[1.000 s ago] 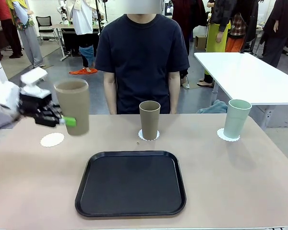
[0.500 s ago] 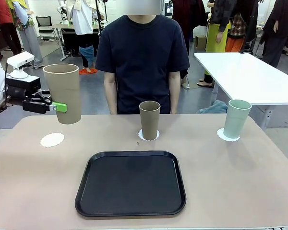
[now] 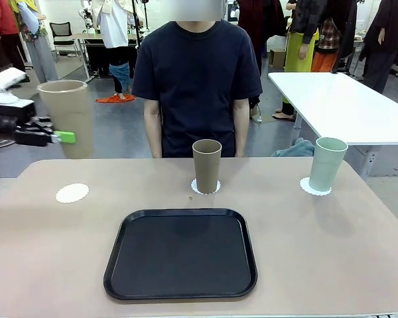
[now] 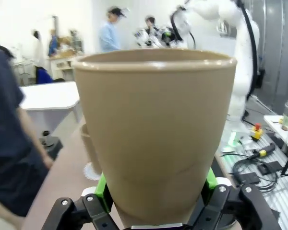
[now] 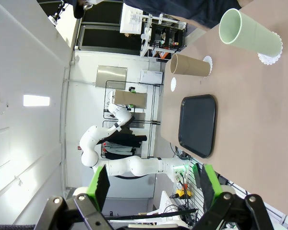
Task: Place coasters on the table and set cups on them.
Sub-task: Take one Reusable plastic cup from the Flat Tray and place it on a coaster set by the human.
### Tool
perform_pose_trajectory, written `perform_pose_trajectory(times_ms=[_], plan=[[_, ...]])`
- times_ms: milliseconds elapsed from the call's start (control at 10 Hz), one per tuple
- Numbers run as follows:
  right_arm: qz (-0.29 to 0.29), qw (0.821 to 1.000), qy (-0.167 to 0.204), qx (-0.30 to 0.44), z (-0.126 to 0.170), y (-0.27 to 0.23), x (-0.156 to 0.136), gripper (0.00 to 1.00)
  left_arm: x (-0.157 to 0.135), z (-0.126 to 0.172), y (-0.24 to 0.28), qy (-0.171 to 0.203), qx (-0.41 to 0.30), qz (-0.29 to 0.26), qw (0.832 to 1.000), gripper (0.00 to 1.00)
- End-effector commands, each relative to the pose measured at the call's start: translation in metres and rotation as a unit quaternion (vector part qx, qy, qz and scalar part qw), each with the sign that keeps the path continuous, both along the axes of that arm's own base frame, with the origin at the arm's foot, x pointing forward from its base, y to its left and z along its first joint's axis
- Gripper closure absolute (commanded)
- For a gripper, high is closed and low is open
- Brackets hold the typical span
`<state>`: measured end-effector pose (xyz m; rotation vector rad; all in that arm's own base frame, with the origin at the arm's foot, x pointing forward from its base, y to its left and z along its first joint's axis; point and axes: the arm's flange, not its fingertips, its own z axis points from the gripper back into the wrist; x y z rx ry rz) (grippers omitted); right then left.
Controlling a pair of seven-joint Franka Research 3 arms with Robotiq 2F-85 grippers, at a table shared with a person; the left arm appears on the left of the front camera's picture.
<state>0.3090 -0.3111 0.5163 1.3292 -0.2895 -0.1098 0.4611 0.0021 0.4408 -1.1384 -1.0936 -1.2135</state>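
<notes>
mostly blurred, the left gripper [image 3: 65, 137] at nine o'clock clamps its green pads on a tall matte tan tapered cup [image 3: 67, 118] in the air, above the beige table [image 3: 358, 252]; the wrist view [image 4: 156, 191] shows the grip sharply. the scalloped white coaster [image 3: 72, 193] lies bare. a second tan cup [image 3: 207, 165] and a mint cup [image 3: 327, 163] stand on coasters. the right gripper [image 5: 153, 184] gapes wide, holding nothing.

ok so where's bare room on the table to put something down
Free: the near-right tabletop between the black tray and the mint cup; the near-left corner below the empty coaster. Crowded: the far edge, where the tan cup and mint cup sit on coasters.
</notes>
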Motion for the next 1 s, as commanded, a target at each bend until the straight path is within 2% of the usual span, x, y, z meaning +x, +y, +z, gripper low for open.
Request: perform_pose_trajectory(times_ms=[0,100,300,400,600,900], plan=[[-0.004,1.0,0.004,0.009,0.003,0.002,0.0,0.0,0.039,0.002,0.046,-0.04,-0.011,0.031,0.999,0.16],[-0.004,1.0,0.004,0.009,0.003,0.002,0.0,0.0,0.039,-0.004,0.076,-0.059,-0.011,0.058,0.996,0.16],[-0.004,1.0,0.004,0.009,0.003,0.002,0.0,0.0,0.07,-0.01,0.113,-0.085,0.007,0.092,0.992,0.16],[-0.004,1.0,0.004,0.009,0.003,0.002,0.0,0.0,0.073,-0.015,0.126,-0.084,0.004,0.1,0.991,0.16],[-0.004,1.0,0.004,0.009,0.003,0.002,0.0,0.0,0.062,-0.015,0.126,-0.07,0.013,0.094,0.993,0.16],[-0.004,1.0,0.004,0.009,0.003,0.002,0.0,0.0,0.062,-0.015,0.126,-0.07,0.013,0.094,0.993,0.16]])
